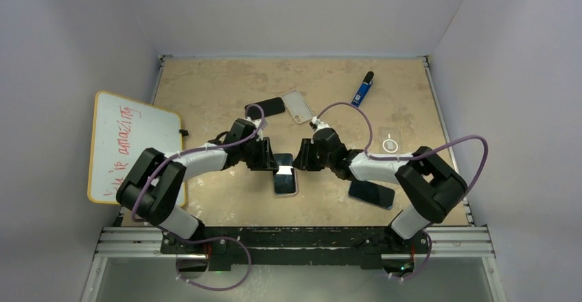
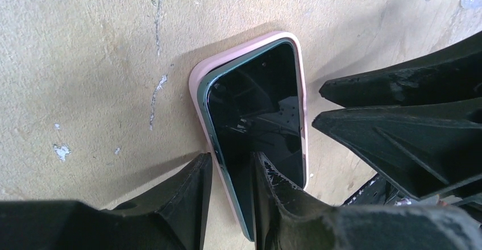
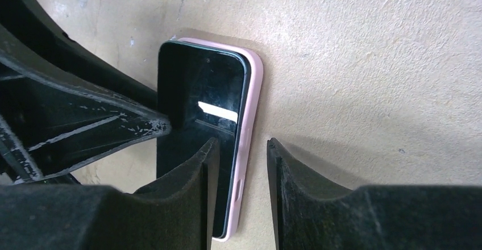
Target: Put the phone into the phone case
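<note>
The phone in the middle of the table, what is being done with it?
Both arms are fitting the phone into the pink case on the table. The left pincer and the right pincer each stand astride one long edge, jaws parted, one finger over the screen. On the left pincer's side the phone's edge sits above the case rim, so it is not fully in.

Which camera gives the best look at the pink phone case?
Left wrist: the pink phone case shows its rim along both long sides and one end. Right wrist shows one long side and a corner. Top external shows it small, mostly covered by the phone.
</note>
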You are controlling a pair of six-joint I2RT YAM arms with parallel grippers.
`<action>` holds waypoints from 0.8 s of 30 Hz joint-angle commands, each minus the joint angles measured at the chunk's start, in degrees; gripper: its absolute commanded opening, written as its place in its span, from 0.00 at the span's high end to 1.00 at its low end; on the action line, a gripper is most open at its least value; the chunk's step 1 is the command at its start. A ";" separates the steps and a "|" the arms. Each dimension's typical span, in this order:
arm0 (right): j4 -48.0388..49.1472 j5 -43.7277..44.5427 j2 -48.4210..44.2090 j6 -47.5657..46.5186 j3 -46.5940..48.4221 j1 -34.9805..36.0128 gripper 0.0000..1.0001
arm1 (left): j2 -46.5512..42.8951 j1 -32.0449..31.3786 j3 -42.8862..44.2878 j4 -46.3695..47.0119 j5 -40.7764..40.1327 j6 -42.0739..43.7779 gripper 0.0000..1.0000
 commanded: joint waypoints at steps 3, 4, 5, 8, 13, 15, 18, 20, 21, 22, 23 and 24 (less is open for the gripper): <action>3.20 -0.21 2.40 1.35 2.11 -0.17 0.64 | 1.12 -0.06 2.92 1.10 0.69 1.45 0.68; 3.45 -0.45 2.99 1.42 2.22 -0.20 0.65 | 1.26 -0.01 3.04 1.09 0.80 1.48 0.69; 3.74 -0.93 3.52 1.43 2.26 -0.24 0.67 | 1.34 -0.05 3.07 1.16 0.89 1.48 0.71; 4.79 -2.42 4.92 1.59 2.39 -0.16 0.68 | 1.06 -0.05 2.59 1.99 1.44 1.16 0.77; 7.71 -4.30 5.36 1.94 1.51 -0.24 0.69 | 1.43 -0.10 1.25 6.01 3.60 -0.35 0.82; 8.46 -5.30 5.52 1.85 1.43 -0.19 0.69 | 1.69 -0.34 0.62 7.69 4.87 -1.15 0.84; 10.21 -6.21 5.68 1.81 1.08 -0.19 0.69 | 2.05 -0.85 0.52 8.31 5.28 -1.33 0.84; 11.96 -6.82 5.84 1.72 0.76 -0.19 0.70 | 2.40 -1.12 0.57 8.61 5.36 -1.25 0.85; 12.90 -7.35 6.00 1.66 0.65 -0.19 0.70 | 2.65 -1.26 0.67 8.62 5.31 -1.17 0.85; 13.81 -7.86 6.20 1.52 0.61 -0.23 0.70 | 2.88 -1.36 0.74 8.62 5.26 -1.09 0.84; 14.63 -8.40 6.36 1.29 0.56 -0.23 0.70 | 3.09 -1.45 0.83 8.44 5.05 -1.07 0.84; 15.21 -8.83 6.57 1.24 0.64 -0.22 0.70 | 3.20 -1.52 0.94 8.16 4.91 -0.99 0.83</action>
